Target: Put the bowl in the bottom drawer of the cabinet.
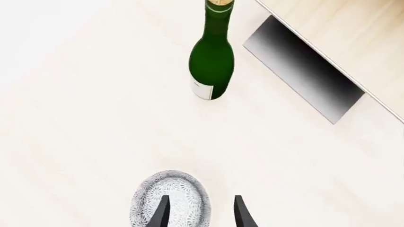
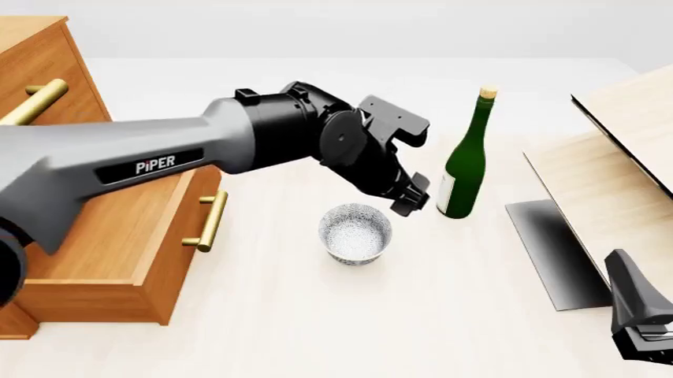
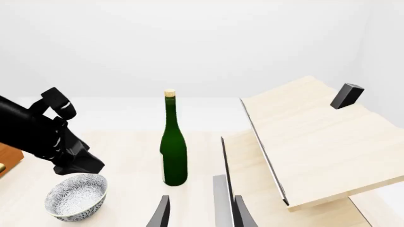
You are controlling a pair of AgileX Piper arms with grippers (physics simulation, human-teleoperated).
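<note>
The small white speckled bowl (image 2: 355,232) stands upright on the table in front of the cabinet (image 2: 53,71). The bottom drawer (image 2: 116,252) juts out from the cabinet, its brass handle (image 2: 206,221) facing the bowl. My left gripper (image 2: 412,198) hovers open just above and right of the bowl. In the left wrist view one of its fingers (image 1: 162,213) lies over the bowl (image 1: 169,198) and the other outside the rim. My right gripper (image 3: 202,215) is open and holds nothing, low at the front right of the table (image 2: 639,319).
A tall green bottle (image 2: 464,165) stands just right of the left gripper, behind the bowl. Pale wood boards (image 2: 604,185) with a dark grey panel (image 2: 552,256) lean at the right. A higher brass handle (image 2: 37,102) sticks out at the upper left.
</note>
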